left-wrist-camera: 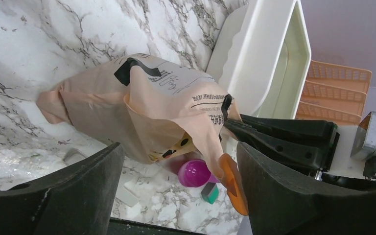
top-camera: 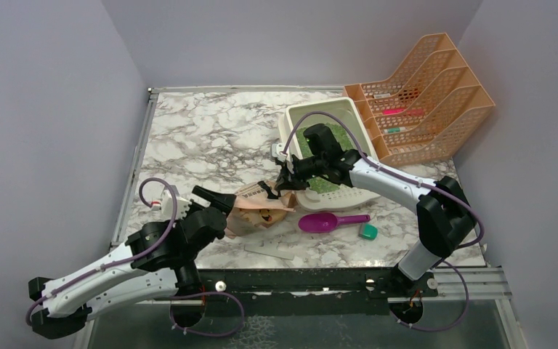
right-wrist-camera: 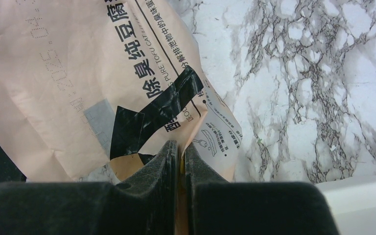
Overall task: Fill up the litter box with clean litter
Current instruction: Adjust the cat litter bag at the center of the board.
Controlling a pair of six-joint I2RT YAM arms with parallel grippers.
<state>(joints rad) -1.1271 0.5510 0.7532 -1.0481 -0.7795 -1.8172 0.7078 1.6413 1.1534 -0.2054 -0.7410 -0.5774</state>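
Straight ahead of the left claw [left-wrist-camera: 176, 152], the paper bag [left-wrist-camera: 142, 112] fills the path, with the right claw [right-wrist-camera: 180, 145] and litter box [left-wrist-camera: 269, 54] close behind it. Open counter [left-wrist-camera: 29, 39] lies to the left claw's left.

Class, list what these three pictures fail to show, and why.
- Top view: depth of green granule litter in the cream-white plastic litter box; right arm covers much.
- All views: contents of tan paper bag; its walls hide them.
- Top view: labels in orange mesh file rack; too small.
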